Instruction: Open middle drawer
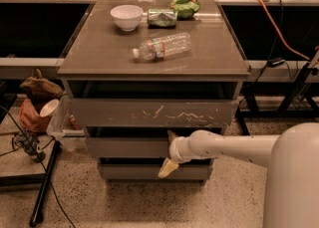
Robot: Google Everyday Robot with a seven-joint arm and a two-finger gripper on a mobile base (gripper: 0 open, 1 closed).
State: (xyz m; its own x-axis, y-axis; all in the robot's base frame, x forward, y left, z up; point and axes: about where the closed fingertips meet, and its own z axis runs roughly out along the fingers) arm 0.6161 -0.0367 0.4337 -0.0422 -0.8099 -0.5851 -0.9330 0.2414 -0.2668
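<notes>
Now we see gripper (pixel 168 152) at middle drawer (pixel 127 147) front, fingers (pixel 168 168) spread wide; bottle (pixel 162 47) label, can (pixel 162 18) print unreadable to us.

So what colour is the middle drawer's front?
Grey-brown, camera view; gripper at the middle drawer.

You can read no text, brand or number anywhere: the labels on the bottle (pixel 162 47), the can (pixel 162 18) and the green bag (pixel 185 0) on the desk (pixel 99 57) cannot be made out, and the gripper (pixel 170 152), at the front of the middle drawer (pixel 124 147), shows none.
</notes>
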